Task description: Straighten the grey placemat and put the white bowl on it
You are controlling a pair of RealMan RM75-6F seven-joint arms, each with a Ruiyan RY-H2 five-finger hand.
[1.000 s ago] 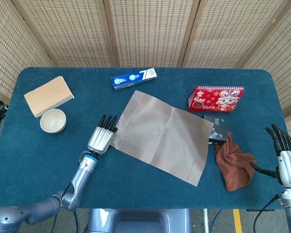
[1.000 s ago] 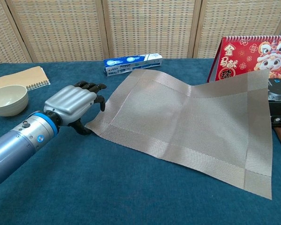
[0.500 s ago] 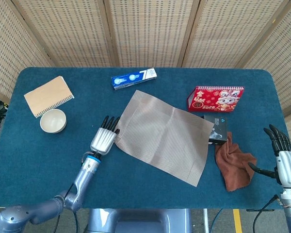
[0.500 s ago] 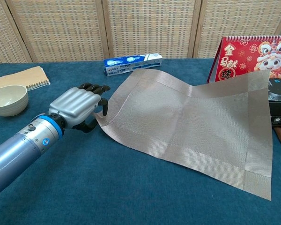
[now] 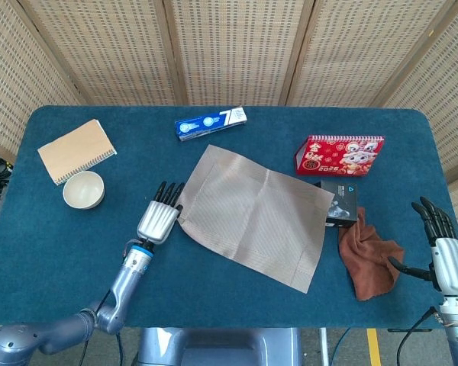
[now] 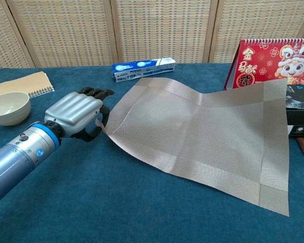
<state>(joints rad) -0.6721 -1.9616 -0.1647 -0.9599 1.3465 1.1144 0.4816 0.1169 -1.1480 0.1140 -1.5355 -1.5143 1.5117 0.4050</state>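
Gripping hand: the left hand [image 5: 159,219] [image 6: 75,115] pinches the near left corner of the grey placemat [image 5: 251,214] [image 6: 202,139], fingers curled round the edge, the corner lifted slightly off the cloth in the chest view.
Placemat position: it lies skewed in the middle of the blue table [image 5: 76,252] [image 6: 116,202], its long sides running diagonally from upper left to lower right, its far right corner riding up against the black box [image 5: 340,204] [image 6: 300,118].
Placemat surface: a fold line runs across it and the part near the calendar bows upward.
White bowl: the white bowl [image 5: 83,189] [image 6: 8,108] stands upright on the table well left of the placemat, just in front of the spiral notebook [image 5: 76,150] [image 6: 21,84], apart from the left hand.
Right hand: the right hand [image 5: 446,255] hangs at the right edge of the table in the head view, fingers spread and straight, holding nothing; the chest view does not show it.
Far edge: a blue toothpaste box [image 5: 211,122] [image 6: 144,67] lies beyond the placemat.
Right side: a red calendar [image 5: 339,155] [image 6: 274,61] stands behind the black box, and a brown cloth [image 5: 369,257] lies crumpled just beside the box, between the placemat and the right hand.
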